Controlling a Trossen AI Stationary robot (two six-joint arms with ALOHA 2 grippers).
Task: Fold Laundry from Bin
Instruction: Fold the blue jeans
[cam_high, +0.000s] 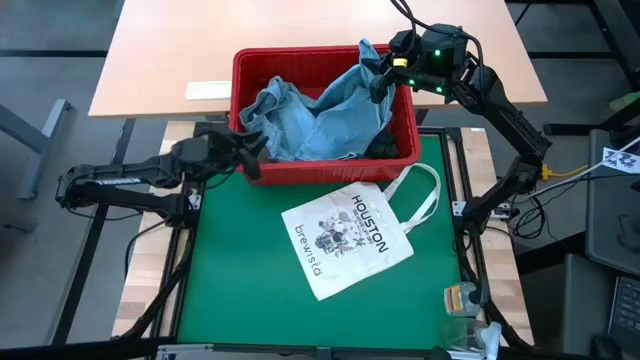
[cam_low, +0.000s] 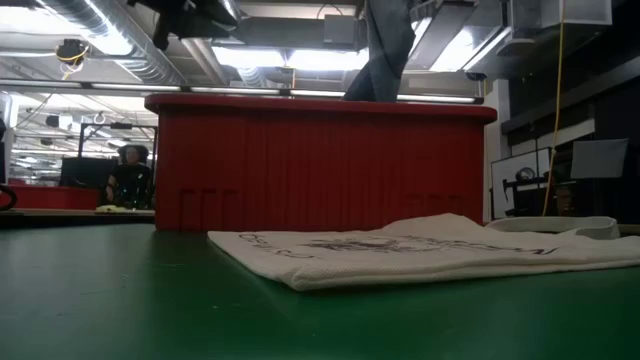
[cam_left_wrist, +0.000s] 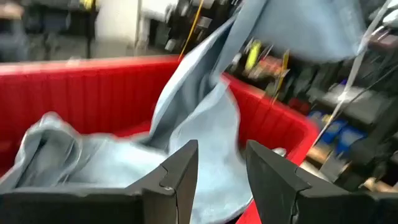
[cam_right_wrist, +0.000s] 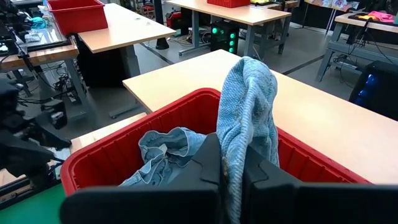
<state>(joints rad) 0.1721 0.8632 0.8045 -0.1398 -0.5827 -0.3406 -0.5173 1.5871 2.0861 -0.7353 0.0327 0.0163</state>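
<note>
Desk (cam_high: 240, 300), green-topped, is seen from above with a red bin (cam_high: 325, 110) set at its far edge, long axis running left to right across the desk. Slotted sides and a thick rim are noted on the bin; in the low view only its near wall (cam_low: 320, 165) is visible, the contents being hidden behind it except for the denim raised above the rim.

Light blue denim garment (cam_high: 310, 120) is found inside the bin, crumpled at the left end and drawn up at the right into a narrow strip whose long axis runs upward to the right hand (cam_high: 385, 75). The fabric is seen pinched between that hand's closed fingers (cam_right_wrist: 208, 162) in the right wrist view, rising above them in a twisted fold (cam_right_wrist: 249, 106). A dark garment (cam_high: 385, 148) is partly seen at the bin's near right corner; its colour cannot be told for certain.

White tote bag (cam_high: 350, 240), printed "HOUSTON", is laid flat on the desk just in front of the bin, tilted, with its handles toward the right.

Left hand (cam_high: 245, 150) is held at the bin's left near corner, fingers (cam_left_wrist: 180, 174) parted with nothing between them, pointed at the denim.
</note>
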